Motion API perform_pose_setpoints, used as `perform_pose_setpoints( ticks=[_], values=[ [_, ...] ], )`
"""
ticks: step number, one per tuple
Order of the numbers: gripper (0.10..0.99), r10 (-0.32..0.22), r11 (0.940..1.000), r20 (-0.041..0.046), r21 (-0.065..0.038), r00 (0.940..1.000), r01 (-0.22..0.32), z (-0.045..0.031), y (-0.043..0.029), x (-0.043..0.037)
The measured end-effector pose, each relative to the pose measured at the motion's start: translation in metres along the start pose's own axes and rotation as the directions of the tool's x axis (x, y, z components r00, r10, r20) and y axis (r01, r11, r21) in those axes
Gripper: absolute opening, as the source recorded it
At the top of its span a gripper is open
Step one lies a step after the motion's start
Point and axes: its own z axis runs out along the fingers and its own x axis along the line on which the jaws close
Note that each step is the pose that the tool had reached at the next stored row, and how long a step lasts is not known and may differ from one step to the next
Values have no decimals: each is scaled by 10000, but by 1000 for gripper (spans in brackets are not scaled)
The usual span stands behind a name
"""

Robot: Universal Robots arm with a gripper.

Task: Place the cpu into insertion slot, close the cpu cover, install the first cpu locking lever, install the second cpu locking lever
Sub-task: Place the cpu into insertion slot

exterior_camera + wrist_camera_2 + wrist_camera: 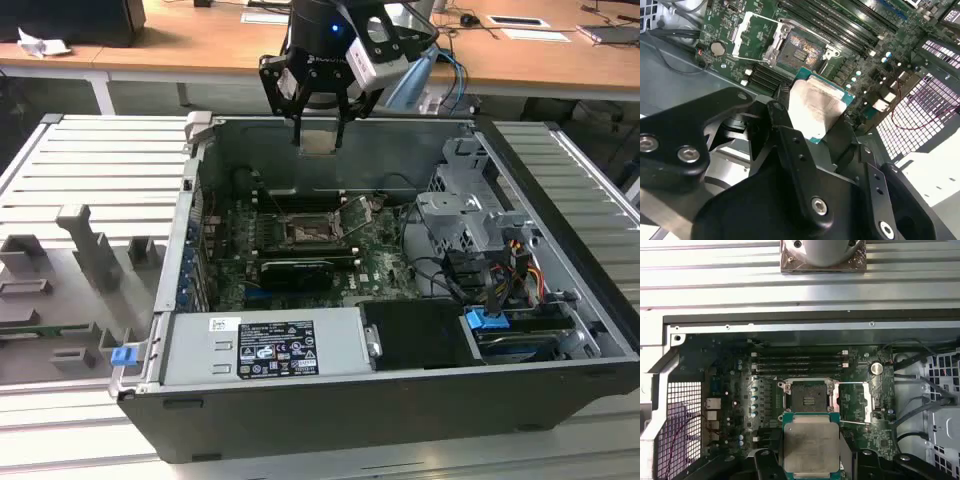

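Computer case (350, 410) open; gripper (319, 136) holds cpu (811, 445).

Exterior view sits high, well back from the insertion slot (305, 232), slanting down into the computer case (400, 410). Both wrist views hang close above that slot, first straight down, second slanted, sharing it and the cpu (811, 445).
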Motion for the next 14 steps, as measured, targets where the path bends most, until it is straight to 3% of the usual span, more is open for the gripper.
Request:
perform_pose_setpoints(
  ticks=[14],
  values=[
    [537,429,9991,38,-9,9991,-429,0,0,0]
  ],
)
